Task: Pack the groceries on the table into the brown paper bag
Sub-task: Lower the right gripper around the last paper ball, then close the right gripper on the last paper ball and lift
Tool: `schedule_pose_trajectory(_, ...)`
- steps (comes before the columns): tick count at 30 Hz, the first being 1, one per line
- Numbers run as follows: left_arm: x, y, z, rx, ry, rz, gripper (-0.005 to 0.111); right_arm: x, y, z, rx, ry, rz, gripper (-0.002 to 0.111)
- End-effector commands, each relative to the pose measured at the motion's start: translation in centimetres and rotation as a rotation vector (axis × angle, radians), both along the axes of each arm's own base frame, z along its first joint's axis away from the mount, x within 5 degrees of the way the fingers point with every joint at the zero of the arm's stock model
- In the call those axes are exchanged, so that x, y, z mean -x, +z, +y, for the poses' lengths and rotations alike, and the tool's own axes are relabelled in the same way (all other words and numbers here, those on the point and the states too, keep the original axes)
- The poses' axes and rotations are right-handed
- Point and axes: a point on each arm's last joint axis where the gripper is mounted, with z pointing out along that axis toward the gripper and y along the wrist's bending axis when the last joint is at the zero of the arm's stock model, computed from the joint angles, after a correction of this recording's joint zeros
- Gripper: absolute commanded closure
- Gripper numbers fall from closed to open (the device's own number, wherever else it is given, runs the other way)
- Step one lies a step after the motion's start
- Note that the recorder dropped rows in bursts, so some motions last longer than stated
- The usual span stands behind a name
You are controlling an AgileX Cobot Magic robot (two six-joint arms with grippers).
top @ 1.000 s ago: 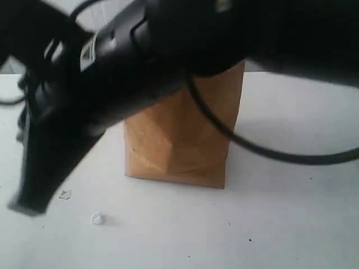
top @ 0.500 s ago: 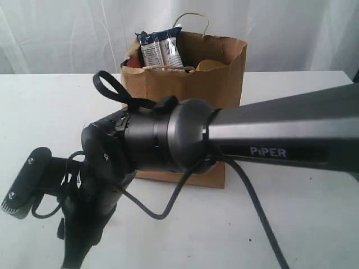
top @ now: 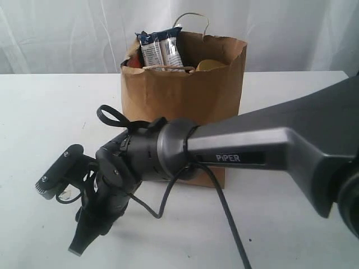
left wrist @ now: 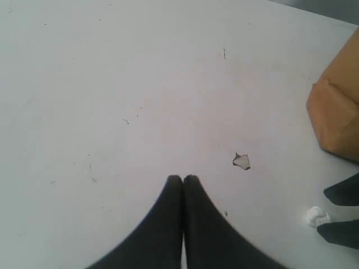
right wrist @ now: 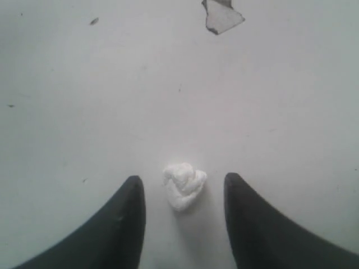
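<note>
The table (top: 45, 112) is lying broad and white beneath me, with bare surface showing on every side of my fingers. The brown paper bag (top: 182, 95) is standing upright at mid-table, and the long blue-white packet (top: 160, 50) is poking out of its mouth. The bag's lower corner is sitting near my left side, not touching. My right gripper (right wrist: 182, 178) is pointing down with its jaws partly apart — nothing clamped — straddling a small white wad (right wrist: 183, 188) that is touching neither finger. My left gripper (left wrist: 183, 179) is pressing its jaws together on nothing. A small flake (left wrist: 241, 161) is lying just beside it.
</note>
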Motion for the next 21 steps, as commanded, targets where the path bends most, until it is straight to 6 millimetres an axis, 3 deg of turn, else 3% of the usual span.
schedule_pose_trajectory(1, 0.0, 0.0, -0.1, 0.014, -0.003, -0.004, 0.107, -0.5, -0.7, -0.3, 0.007, -0.021, 0.012, 0.072)
schedule_pose_trajectory(5, 0.0, 0.0, -0.1, 0.014, -0.003, -0.004, 0.107, -0.4, -0.7, -0.3, 0.014, -0.02, 0.017, 0.078)
schedule_pose_trajectory(12, 0.0, 0.0, -0.1, 0.014, -0.003, -0.004, 0.107, -0.4, -0.7, -0.4, 0.018, -0.02, 0.02, 0.107)
schedule_pose_trajectory(16, 0.0, 0.0, -0.1, 0.014, -0.003, -0.004, 0.107, -0.2, -0.6, -0.6, 0.046, -0.017, 0.041, 0.108)
schedule_pose_trajectory(21, 0.0, 0.0, -0.1, 0.014, -0.003, -0.004, 0.107, 0.3, 1.6, -1.2, 0.054, -0.013, 0.054, 0.108)
